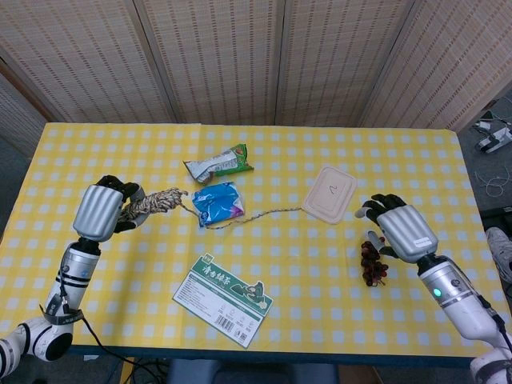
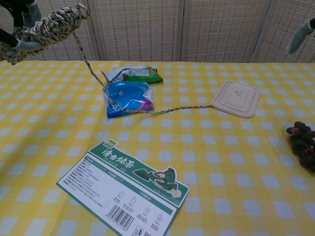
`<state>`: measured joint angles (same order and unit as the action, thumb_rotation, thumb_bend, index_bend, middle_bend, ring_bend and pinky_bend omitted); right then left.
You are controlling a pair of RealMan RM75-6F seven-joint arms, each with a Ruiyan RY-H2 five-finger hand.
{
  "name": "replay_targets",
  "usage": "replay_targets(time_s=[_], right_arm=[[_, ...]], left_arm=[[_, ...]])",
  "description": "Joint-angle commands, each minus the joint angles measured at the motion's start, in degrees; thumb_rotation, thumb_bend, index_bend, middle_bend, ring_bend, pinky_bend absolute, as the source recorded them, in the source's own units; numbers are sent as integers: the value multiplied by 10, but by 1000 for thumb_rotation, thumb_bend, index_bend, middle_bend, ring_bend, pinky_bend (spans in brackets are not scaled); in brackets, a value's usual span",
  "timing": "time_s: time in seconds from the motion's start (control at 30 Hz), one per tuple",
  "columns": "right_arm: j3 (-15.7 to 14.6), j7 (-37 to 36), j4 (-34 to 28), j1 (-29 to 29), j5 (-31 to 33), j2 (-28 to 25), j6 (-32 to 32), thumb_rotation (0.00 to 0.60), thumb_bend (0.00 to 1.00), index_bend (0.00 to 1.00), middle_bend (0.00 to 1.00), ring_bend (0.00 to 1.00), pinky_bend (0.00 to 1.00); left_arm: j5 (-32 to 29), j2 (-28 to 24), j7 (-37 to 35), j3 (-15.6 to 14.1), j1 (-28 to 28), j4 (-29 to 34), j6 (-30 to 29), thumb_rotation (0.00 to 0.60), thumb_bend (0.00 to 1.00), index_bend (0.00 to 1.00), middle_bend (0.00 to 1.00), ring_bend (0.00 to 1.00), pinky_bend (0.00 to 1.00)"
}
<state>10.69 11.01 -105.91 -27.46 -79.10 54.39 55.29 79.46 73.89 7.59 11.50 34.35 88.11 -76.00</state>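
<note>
Left hand (image 1: 102, 210) gripping the bundled end of a braided rope (image 1: 156, 201), raised above the bench (image 1: 320, 272); the rope's tail trails over a blue packet (image 1: 218, 203) to a beige lid (image 1: 330, 193). Right hand (image 1: 402, 230), fingers spread and empty, moves high above a grape bunch (image 1: 372, 261).

Silver-backed hands (image 1: 100, 210), seemingly black fingers

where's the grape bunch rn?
Head view: grape bunch lies on the table's right side, just below the right robot hand and below the beige tray. Chest view: at the right edge.
</note>
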Motion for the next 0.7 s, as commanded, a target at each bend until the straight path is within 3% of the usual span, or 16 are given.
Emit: replay_targets(time_s=[0.03,0.27,0.5,0.7], right_arm=[[19,45,33,-63,62,53,-64,600,479,317,276,158,181],[18,122,106,-141,145,137,-119,600,479,355,276,159,181],[7,192,188,-204,208,225,-133,600,480,371,274,158,176],[1,237,242,-243,259,290,-122,600,412,371,191,64,19]], left_arm=[[3,-13,9,0,-8,19,-4,600,305,722,791,589,371],[-2,-31,17,2,-18,47,-4,600,306,722,791,589,371],[5,-34,30,-2,-24,64,-6,600,306,722,790,589,371],[7,-36,35,-3,-29,72,-5,600,305,722,791,589,371]])
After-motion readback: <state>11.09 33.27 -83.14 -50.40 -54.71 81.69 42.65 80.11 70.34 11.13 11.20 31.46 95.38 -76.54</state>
